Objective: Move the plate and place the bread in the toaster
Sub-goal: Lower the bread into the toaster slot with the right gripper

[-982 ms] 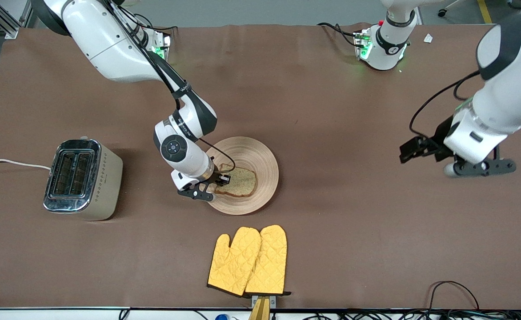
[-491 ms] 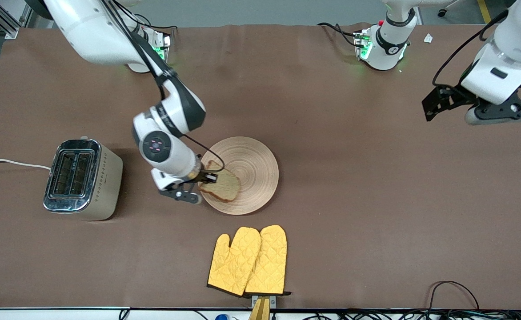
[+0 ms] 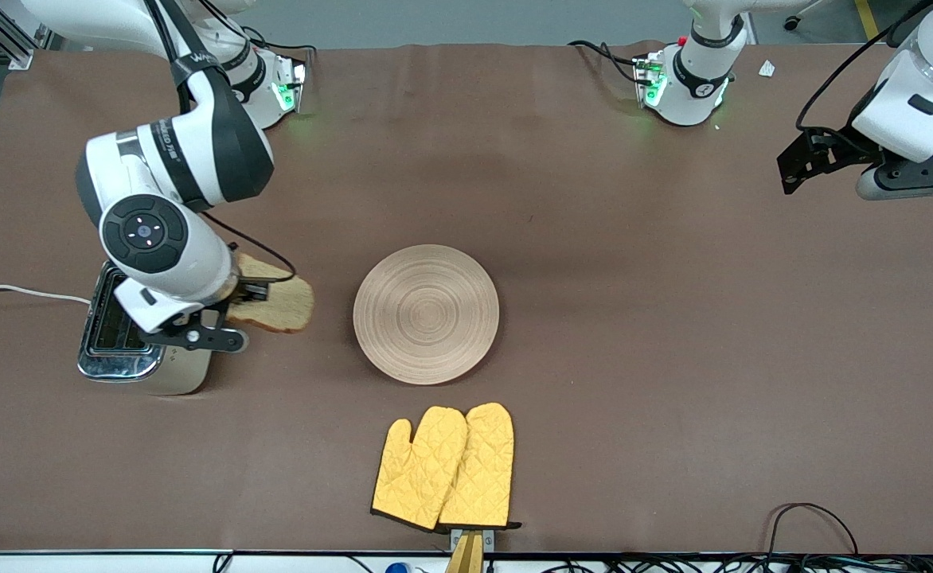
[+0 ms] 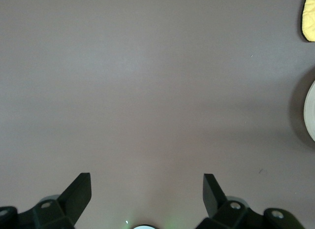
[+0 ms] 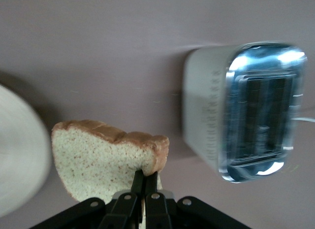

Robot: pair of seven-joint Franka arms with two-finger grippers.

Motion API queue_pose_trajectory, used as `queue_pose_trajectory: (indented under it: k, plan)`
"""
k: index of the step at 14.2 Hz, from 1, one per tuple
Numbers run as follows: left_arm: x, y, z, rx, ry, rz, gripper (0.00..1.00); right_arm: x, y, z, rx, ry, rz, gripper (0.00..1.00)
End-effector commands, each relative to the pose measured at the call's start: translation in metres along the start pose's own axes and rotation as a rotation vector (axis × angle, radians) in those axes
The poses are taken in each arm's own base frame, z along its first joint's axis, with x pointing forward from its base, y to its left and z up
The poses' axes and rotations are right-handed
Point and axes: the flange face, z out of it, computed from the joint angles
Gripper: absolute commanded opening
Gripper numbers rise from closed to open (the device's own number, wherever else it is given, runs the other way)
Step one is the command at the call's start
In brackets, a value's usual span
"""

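My right gripper (image 3: 248,293) (image 5: 145,177) is shut on one crust corner of the bread (image 3: 279,304) (image 5: 101,155). It holds the slice in the air, over the table right beside the toaster (image 3: 112,350) (image 5: 246,111). The cream toaster with its chrome two-slot top stands toward the right arm's end of the table, partly hidden under the right wrist. The round wooden plate (image 3: 426,313) (image 5: 17,155) lies bare at the table's middle. My left gripper (image 3: 837,159) (image 4: 146,189) hangs open over bare table toward the left arm's end, with nothing between its fingers.
A pair of yellow oven mitts (image 3: 446,465) (image 4: 310,17) lies nearer the front camera than the plate. The toaster's white cord (image 3: 21,291) runs off the table's edge. Black cables (image 3: 809,517) lie along the front edge.
The right gripper lifted the bread off the plate and carried it over to the toaster. The left arm rose and drew back toward its own end, still open.
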Motion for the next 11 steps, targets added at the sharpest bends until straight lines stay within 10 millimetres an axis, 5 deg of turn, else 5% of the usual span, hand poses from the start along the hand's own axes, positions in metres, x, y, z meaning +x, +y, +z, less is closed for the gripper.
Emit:
queue_pose_trajectory:
  k: [1,7,11]
  plan:
    - [-0.004,-0.002,-0.002,0.002,-0.007,0.017,1.0,0.001,0.031,0.002,-0.176,-0.008,-0.114,0.01]
    - [-0.003,-0.009,0.002,-0.008,-0.027,0.003,1.0,0.02,0.123,0.039,-0.427,-0.11,-0.15,0.01]
    - [-0.002,-0.011,0.004,-0.03,-0.033,-0.008,1.0,0.034,0.138,0.067,-0.466,-0.121,-0.129,0.01]
